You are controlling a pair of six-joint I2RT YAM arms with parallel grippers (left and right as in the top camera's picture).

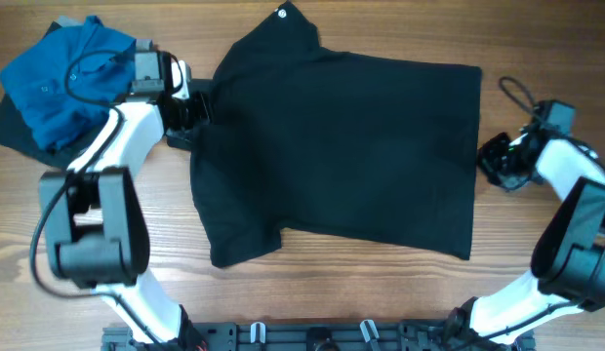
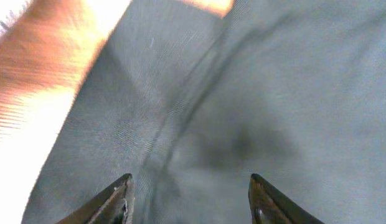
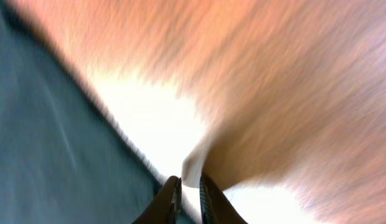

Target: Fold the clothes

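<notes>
The black T-shirt (image 1: 361,146), soft, matte, finely ribbed knit with shallow creases, lies flat on the wood-grain table (image 1: 537,49) between the two grippers, a roughly rectangular slab with short sleeve lobes. Its long axis runs from one gripper to the other: the sleeve end is under the left gripper (image 2: 190,186), whose fingers are spread just above the fabric. The straight edge lies just beside the right gripper (image 3: 192,186), whose fingers are drawn almost together, pinching nothing.
</notes>
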